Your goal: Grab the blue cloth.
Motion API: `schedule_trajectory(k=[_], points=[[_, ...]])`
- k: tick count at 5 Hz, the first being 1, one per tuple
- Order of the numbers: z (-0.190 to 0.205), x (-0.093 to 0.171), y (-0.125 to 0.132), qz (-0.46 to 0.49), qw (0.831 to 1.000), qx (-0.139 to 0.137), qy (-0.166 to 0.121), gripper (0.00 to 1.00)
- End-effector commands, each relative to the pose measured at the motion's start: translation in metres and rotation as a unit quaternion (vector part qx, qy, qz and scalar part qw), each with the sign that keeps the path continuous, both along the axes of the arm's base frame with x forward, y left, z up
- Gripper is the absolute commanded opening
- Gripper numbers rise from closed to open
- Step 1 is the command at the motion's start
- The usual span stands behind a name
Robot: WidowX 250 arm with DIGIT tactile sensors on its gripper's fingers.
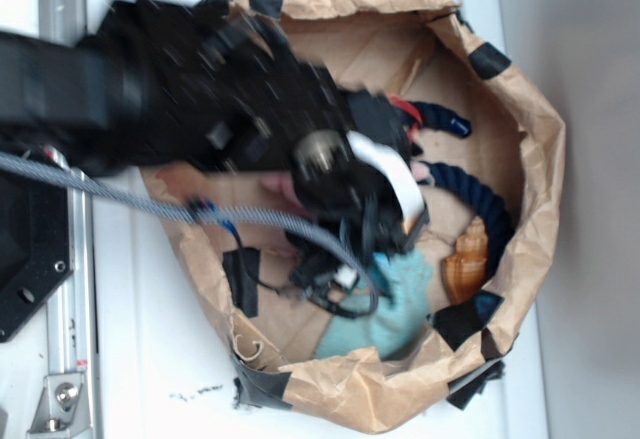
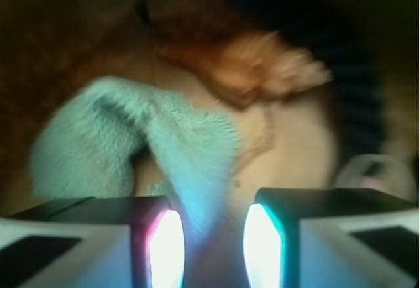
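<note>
- End effector (image 2: 213,248): the wrist view shows its two fingertips apart w/ a gap between, nothing pinched, so it's open. A tongue of the blue cloth (image 2: 138,147) runs down toward that gap, just ahead of the tips and maybe at the left one; contact can't be confirmed thru the blur.
- Why it's held like this: jaws spread and aimed at the cloth fold looks like a pre-grasp lineup. My read is that it needs to go a bit lower, then close.
- Blue cloth (image 1: 395,304) in the ext. view: a crumpled lump on the floor of the paper bag (image 1: 530,129), near the lower rim, partly under the arm and its cables.
- Seashell (image 1: 466,262) sits just beside the cloth to the right. The navy rope (image 1: 480,199) curves along the bag wall past it. Both are close enough to get snagged if the close drifts.
- Ext. view only: the bag's taped rim, the white bench (image 1: 160,359) under it, and a bit of pink under the arm, too hidden to identify.
- Wrist view only: the actual jaw gap and the cloth's fold. From the ext. view the arm's bulk hides the fingertips.
</note>
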State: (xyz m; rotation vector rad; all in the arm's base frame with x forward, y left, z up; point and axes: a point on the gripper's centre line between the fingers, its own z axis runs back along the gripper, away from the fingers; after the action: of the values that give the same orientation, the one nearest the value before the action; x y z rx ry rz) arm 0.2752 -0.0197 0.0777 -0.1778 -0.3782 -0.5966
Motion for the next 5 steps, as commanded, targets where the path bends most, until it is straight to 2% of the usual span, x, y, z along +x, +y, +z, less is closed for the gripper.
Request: schedule_trajectory(k=[1, 2, 4, 5], points=[[0.048, -0.013, 0.003, 0.034, 0.999, 0.026, 0.013, 0.00], [0.044, -0.011, -0.012, -0.026, 0.999, 0.009, 0.027, 1.00], [-0.002, 0.009, -0.047, -0.102, 0.993, 0.025, 0.048, 1.00], [-0.026, 0.009, -0.073, -0.164, 0.985, 0.003, 0.056, 1.00]])
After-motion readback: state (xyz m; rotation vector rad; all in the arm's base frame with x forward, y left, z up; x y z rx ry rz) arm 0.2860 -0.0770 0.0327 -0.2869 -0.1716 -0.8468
